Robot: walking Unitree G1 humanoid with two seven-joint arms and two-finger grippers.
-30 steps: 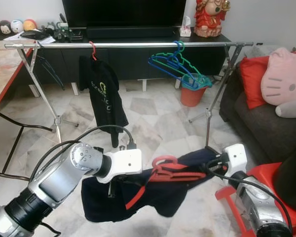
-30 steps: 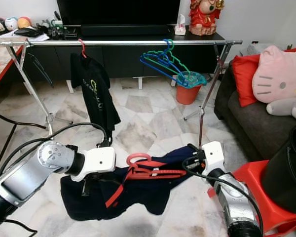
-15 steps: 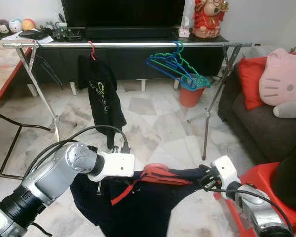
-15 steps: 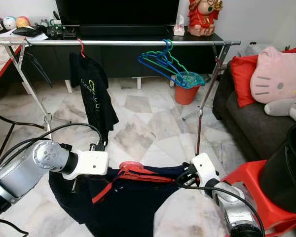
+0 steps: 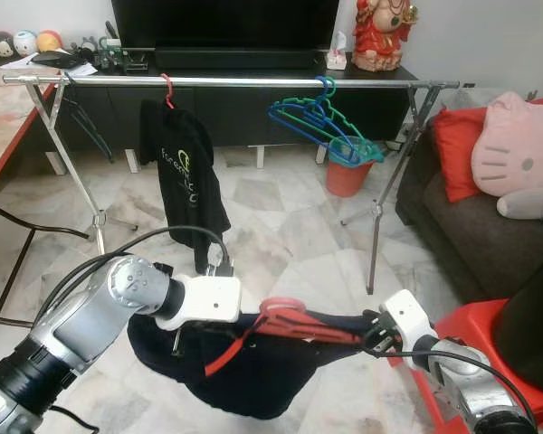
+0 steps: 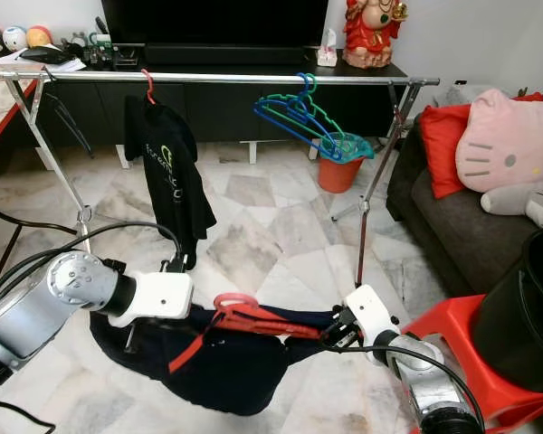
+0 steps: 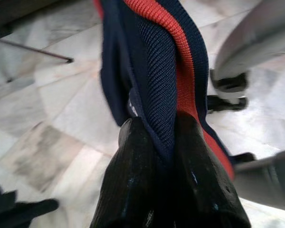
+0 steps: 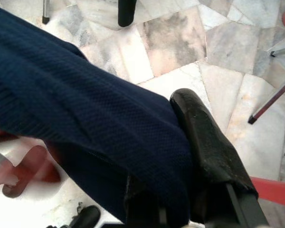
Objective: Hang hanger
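While both arms hold the load low over the floor, the left end effector (image 7: 159, 137) is pinched on the red-trimmed collar of the navy garment (image 5: 244, 366), and the right end effector (image 8: 180, 156) is clamped on its far edge. Between them, nearer the left, lies the red hanger (image 5: 294, 318), its long axis running from one end effector to the other. Its hook points toward the rail (image 5: 235, 81), which stands well ahead of and above both, carrying a black shirt (image 5: 185, 176) and blue and green hangers (image 5: 321, 117); beyond, a red bin (image 5: 351, 167) holds a teal basket.
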